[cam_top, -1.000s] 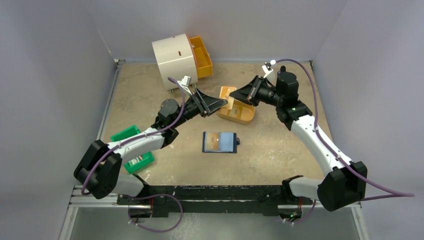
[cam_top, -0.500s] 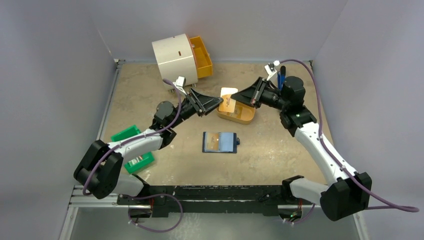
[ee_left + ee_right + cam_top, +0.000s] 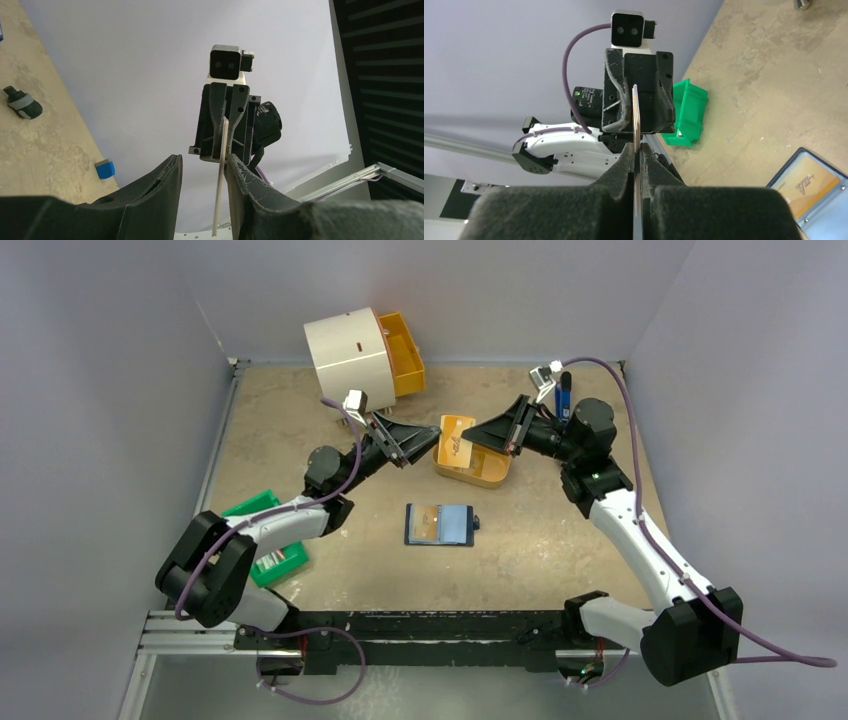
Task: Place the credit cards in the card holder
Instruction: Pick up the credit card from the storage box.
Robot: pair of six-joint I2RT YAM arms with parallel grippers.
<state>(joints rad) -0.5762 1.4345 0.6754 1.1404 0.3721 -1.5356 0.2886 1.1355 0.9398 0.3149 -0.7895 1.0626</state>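
A tan credit card point(image 3: 457, 440) hangs in the air above the orange tray point(image 3: 480, 472), with my right gripper point(image 3: 480, 435) shut on it. In the right wrist view the card point(image 3: 636, 112) is edge-on, pinched between the pads of the right gripper point(image 3: 636, 150). My left gripper point(image 3: 428, 443) faces it, open, one jaw on each side of the card point(image 3: 220, 175). The card stands close to the right-hand finger point(image 3: 240, 175), with a gap to the other; the left gripper point(image 3: 204, 162) does not clamp it. The card holder point(image 3: 440, 524) lies open on the table, one card point(image 3: 806, 187) in its pocket.
A white round drawer unit point(image 3: 348, 350) with an orange drawer pulled out stands at the back. A green box point(image 3: 262, 538) sits by the left arm. A blue item point(image 3: 563, 395) stands at the back right. A small blue block point(image 3: 104, 169) and a dark piece point(image 3: 22, 103) lie on the table.
The right gripper has raised the card, which is in between the left gripper's jaws. The left gripper has risen slightly and its jaws have narrowed around the card.
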